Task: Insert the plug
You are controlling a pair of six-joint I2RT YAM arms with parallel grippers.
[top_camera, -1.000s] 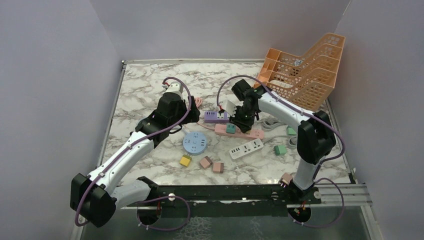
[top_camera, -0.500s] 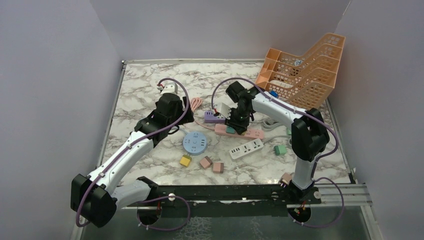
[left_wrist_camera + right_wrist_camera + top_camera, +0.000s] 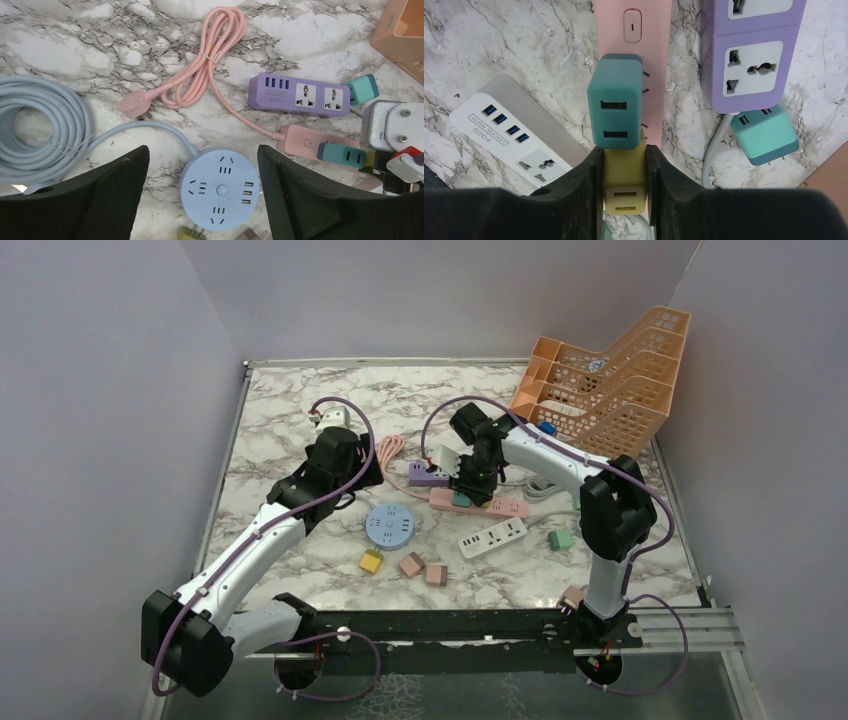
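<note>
The right hand (image 3: 625,160) squeezes the yellow plug (image 3: 624,192). The pink strip (image 3: 633,25) lies just under it, running straight ahead. The left hand (image 3: 200,160) is wide open, farther off.

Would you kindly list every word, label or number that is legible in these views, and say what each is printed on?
"USB SOCKET" over "S204": on the white power strip, beside its blue USB ports.
"intel": printed sideways on the silver camera housing.
Purple power strip: a small label under its USB ports, too blurred to read.
Top view: nothing legible.
</note>
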